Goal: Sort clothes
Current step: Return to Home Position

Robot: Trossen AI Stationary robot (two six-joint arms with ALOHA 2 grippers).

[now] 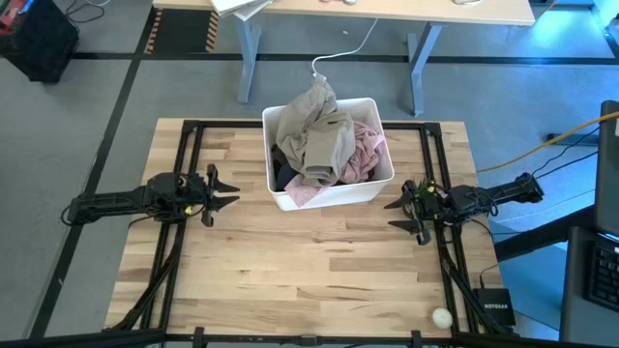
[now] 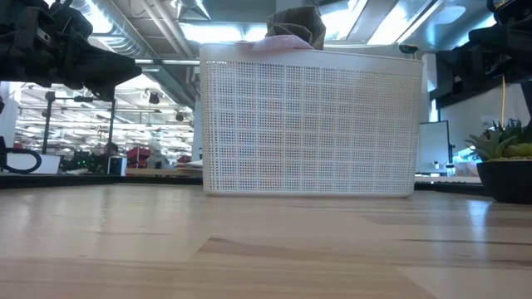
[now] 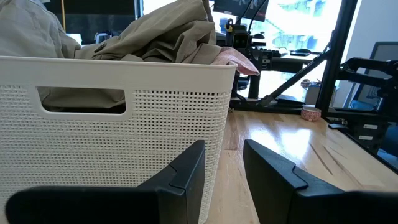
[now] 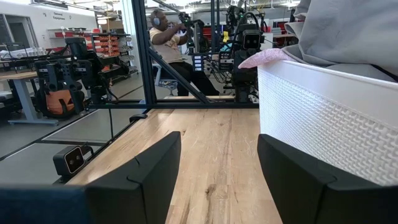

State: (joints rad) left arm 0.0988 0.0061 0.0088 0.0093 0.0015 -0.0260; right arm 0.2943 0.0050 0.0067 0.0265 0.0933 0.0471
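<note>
A white perforated bin [image 1: 334,193] stands at the table's far middle with the clothes heaped in it. A khaki-beige garment [image 1: 319,135] lies on top and rises above the rim. A pale pink one [image 1: 366,153] lies at the bin's right side, with a corner at the near rim. A dark one [image 1: 282,172] shows at the left. My left gripper [image 1: 232,191] hovers level and open just left of the bin, its fingers [image 3: 186,174] apart beside the bin's wall. My right gripper [image 1: 392,215] hovers level and open to the right of the bin, with nothing between its fingers [image 4: 149,168].
Black frame rails [image 1: 189,155] run along the table's left, right and far sides. A small white ball [image 1: 442,316] and a black box [image 1: 495,309] lie at the near right corner. A potted plant [image 2: 505,162] stands on the table's right side. A person [image 4: 165,34] is far off in the room.
</note>
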